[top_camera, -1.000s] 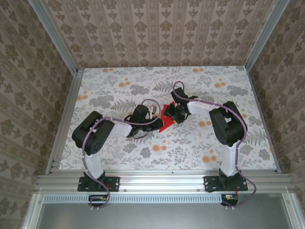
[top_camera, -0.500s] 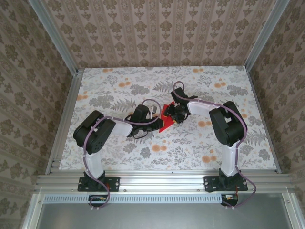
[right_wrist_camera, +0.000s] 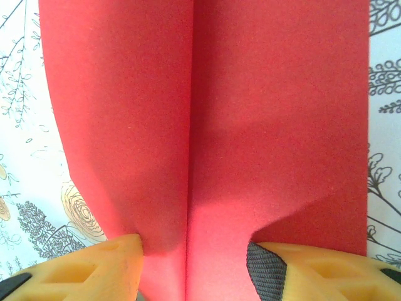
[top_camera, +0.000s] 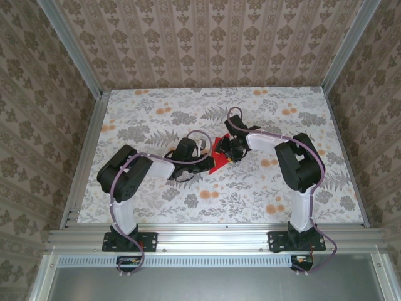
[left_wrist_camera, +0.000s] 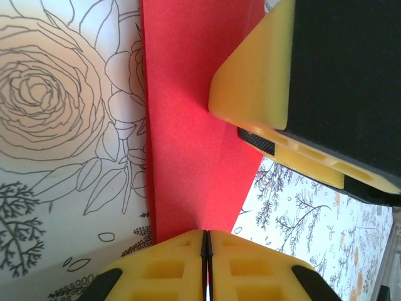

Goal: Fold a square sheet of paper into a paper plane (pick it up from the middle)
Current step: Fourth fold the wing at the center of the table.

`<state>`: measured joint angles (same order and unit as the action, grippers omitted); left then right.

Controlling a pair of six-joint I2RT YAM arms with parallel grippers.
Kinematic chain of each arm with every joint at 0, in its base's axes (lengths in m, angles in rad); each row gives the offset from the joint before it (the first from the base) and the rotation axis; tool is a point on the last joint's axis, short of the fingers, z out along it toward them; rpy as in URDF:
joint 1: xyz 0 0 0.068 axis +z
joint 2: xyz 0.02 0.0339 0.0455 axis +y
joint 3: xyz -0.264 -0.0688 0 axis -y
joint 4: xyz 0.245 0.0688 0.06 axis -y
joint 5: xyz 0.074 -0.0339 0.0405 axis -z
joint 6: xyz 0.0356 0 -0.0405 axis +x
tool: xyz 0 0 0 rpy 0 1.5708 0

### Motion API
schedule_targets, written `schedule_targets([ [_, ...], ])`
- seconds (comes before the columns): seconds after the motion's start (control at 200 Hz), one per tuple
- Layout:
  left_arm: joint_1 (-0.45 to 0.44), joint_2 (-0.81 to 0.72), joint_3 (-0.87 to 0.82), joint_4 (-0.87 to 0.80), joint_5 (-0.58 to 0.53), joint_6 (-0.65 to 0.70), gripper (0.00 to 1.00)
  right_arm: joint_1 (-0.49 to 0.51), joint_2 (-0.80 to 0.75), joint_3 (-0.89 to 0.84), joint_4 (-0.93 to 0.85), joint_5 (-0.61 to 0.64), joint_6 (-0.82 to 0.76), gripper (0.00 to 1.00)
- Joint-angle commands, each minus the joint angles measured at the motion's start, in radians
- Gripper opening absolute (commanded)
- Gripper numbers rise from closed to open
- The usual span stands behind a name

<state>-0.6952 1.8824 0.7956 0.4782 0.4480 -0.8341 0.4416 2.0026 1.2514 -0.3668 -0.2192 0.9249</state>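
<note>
The red sheet of paper (top_camera: 218,158) lies mid-table between both arms, creased and partly folded. My left gripper (top_camera: 208,160) reaches it from the left. In the left wrist view its yellow jaws (left_wrist_camera: 207,241) are shut on the near edge of the paper (left_wrist_camera: 188,125), and a yellow finger of the right gripper (left_wrist_camera: 257,75) rests on the sheet. My right gripper (top_camera: 231,152) comes in from the right. Its fingers (right_wrist_camera: 106,266) stand apart, over the paper (right_wrist_camera: 263,94), whose straight centre crease runs between them. The sheet lies under both fingertips.
The floral tablecloth (top_camera: 156,119) covers the whole table. Aluminium rails (top_camera: 207,237) line the near edge, and patterned walls close the other three sides. Both arm bases (top_camera: 125,241) sit at the front.
</note>
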Motion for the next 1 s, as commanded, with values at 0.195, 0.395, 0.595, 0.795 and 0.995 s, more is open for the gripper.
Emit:
schedule_targets([
  [0.195,-0.004,0.037,0.033,-0.089,-0.026,0.044,0.11,-0.019,0.248,-0.126,-0.236,0.236,0.014,0.56],
  [0.395,-0.01,0.03,0.045,-0.161,-0.054,0.073,0.1,-0.019,0.249,-0.123,-0.241,0.242,0.014,0.56],
  [0.595,-0.038,0.029,0.093,-0.304,-0.101,0.147,0.09,-0.017,0.254,-0.122,-0.251,0.261,0.018,0.56],
  [0.795,-0.046,0.023,0.1,-0.377,-0.144,0.159,0.08,-0.017,0.258,-0.121,-0.255,0.266,0.02,0.56],
  [0.995,-0.047,0.032,0.098,-0.376,-0.135,0.15,0.07,-0.015,0.231,-0.104,-0.255,0.238,-0.006,0.56],
])
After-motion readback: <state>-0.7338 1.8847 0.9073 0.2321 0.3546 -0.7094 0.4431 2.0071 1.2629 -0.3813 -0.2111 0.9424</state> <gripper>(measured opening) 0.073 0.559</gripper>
